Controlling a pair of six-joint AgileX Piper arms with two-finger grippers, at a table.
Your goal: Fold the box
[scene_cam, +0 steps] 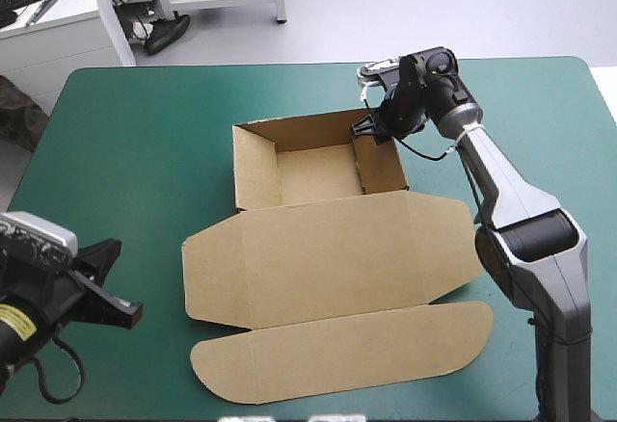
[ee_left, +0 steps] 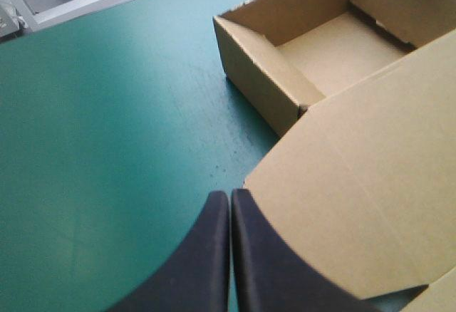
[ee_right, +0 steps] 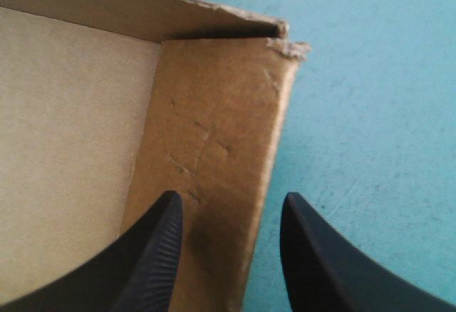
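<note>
The left gripper [ee_left: 229, 205] is closest to us, at the near left of the worktop [scene_cam: 145, 133]. Its two black fingers are pressed together and hold nothing. It hangs over the teal-green cover, and the box [scene_cam: 328, 239] lies ahead of it and to its right, not touching it.

The right gripper [ee_right: 231, 198] is farther away, at the far right corner of the box. Its fingers stand apart with the right wall [ee_right: 214, 134] between them: one finger is inside the tray and one is outside, over the cover. It is not squeezing the wall.

The box sits in the middle of the worktop. Its tray part is toward the far side, with its walls up. The lid [scene_cam: 333, 244] lies flat on the near side, and its long way runs from left to right.

I think the next job is on that right wall, because the right gripper is already there. The left one is much farther off, so it would have to reach across first.
</note>
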